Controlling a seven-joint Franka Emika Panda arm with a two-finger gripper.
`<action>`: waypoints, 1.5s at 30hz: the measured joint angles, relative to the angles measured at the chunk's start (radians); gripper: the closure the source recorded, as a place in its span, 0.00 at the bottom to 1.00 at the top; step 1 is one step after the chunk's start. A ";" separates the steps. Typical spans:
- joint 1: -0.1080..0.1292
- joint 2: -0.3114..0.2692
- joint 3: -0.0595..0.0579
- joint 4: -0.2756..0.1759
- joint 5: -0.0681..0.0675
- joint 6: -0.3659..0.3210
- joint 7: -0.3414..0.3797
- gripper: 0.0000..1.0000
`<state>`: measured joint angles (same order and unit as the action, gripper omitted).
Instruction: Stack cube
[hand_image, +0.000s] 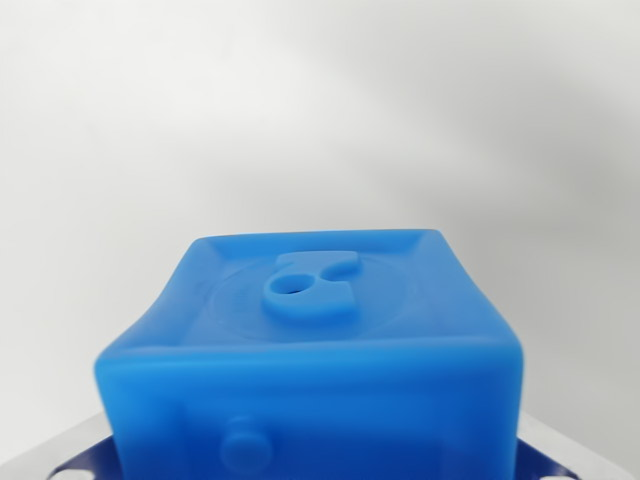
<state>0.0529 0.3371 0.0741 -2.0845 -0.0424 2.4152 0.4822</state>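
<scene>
Your 1 blue cube (315, 350) fills the lower centre of the wrist view, close under the camera in front of a pale blank surface (320, 110), and since the fingers aren't visible you can't tell their state, so an unseen loose grip could drop it.

The blue cube (320, 360) looks like smooth, matt plastic; the white surface (320, 100) behind is matt.
</scene>
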 joint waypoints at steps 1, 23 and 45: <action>-0.004 -0.001 0.000 -0.001 0.000 0.000 -0.006 1.00; -0.078 -0.016 -0.003 -0.018 0.004 0.003 -0.134 1.00; -0.151 -0.023 -0.006 -0.026 0.006 0.004 -0.260 1.00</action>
<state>-0.0979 0.3137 0.0681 -2.1101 -0.0363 2.4188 0.2219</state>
